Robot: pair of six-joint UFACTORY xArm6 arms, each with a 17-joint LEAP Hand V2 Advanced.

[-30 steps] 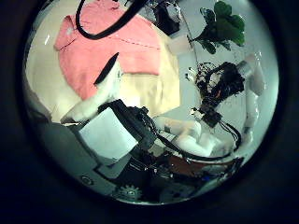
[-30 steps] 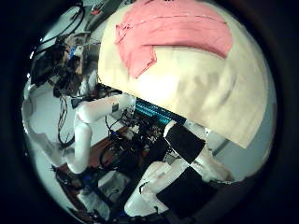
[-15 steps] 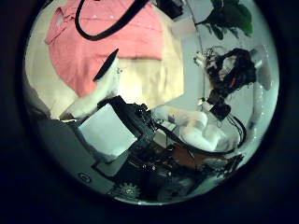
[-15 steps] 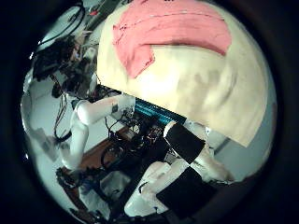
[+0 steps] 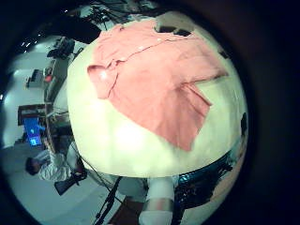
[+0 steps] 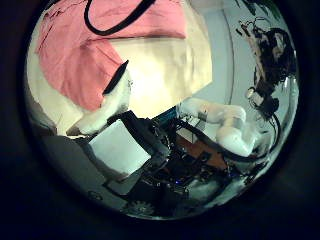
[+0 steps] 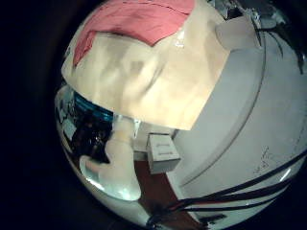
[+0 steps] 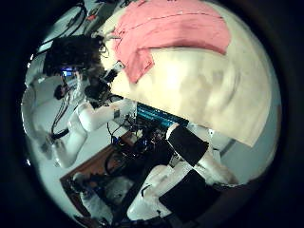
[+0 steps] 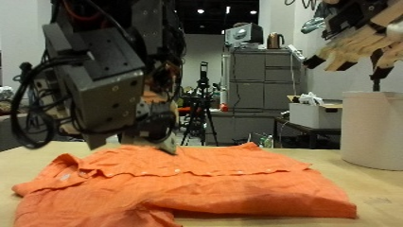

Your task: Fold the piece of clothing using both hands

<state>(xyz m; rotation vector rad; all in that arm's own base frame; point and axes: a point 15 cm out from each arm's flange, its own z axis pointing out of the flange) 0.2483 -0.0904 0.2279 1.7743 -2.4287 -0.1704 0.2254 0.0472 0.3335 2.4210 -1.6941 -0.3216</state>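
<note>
The left hand (image 9: pixel 120 76) has come in lower over the clothing: in its thumb-side palm view the shirt (image 6: pixel 90 45) now fills more than it did a second ago. It has also entered the right hand's thumb-side view as a dark block (image 8: pixel 66 57) beside the cloth's edge.

Nearest, across the lower part of the outside frame, the orange shirt (image 9: pixel 189 180) lies spread and mostly flat on the wooden table (image 9: pixel 378 203), with one sleeve (image 5: pixel 192 117) trailing toward the table's edge. Just behind it, filling the upper left of the frame, the left hand hangs with its fingers (image 9: pixel 164 140) relaxed and pointing down at the shirt's far edge, holding nothing. Whether a fingertip touches the cloth I cannot tell. Farther back, in the upper right corner, the right hand (image 9: pixel 353 38) hovers well above the table with fingers spread and empty, over a white cylinder (image 9: pixel 372 128).

This looks like the approach before the first fold. Next, each hand needs to reach an edge and pinch the cloth, the right hand having much farther to descend.
</note>
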